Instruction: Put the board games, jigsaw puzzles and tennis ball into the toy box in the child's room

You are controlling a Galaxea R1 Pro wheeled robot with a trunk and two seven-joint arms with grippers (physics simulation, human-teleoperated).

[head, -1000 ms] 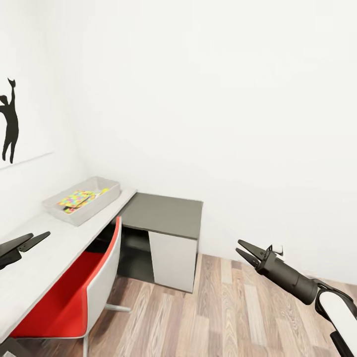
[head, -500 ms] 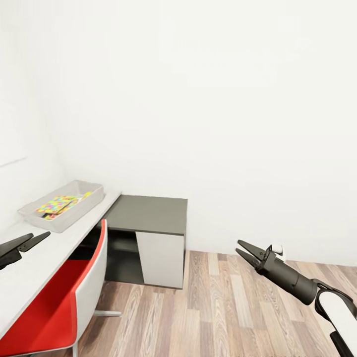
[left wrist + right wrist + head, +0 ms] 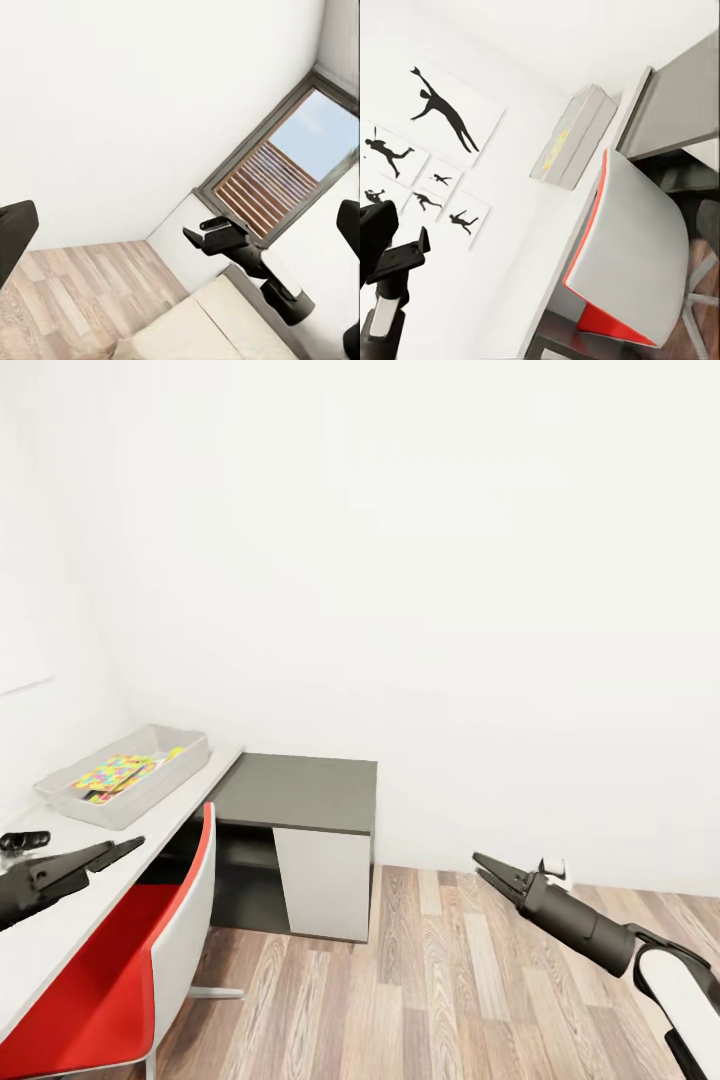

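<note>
Corner of a white-walled room with a wood-plank floor (image 3: 470, 980). The table (image 3: 95, 885) runs along the left wall; the toy box (image 3: 125, 772) sits at its far end with a puzzle (image 3: 115, 770) lying inside. What lies beneath the puzzle is too small to tell. A dark-topped cabinet (image 3: 300, 792) adjoins the table's end. A red chair (image 3: 150, 950) is pushed against the table edge. Left gripper (image 3: 125, 847) hangs over the table, fingers wide open, holding nothing. Right gripper (image 3: 488, 868) hangs over the floor, fingers wide open, empty. The left wrist view shows a dark-framed window (image 3: 274, 180) and the bed (image 3: 202, 330).
</note>
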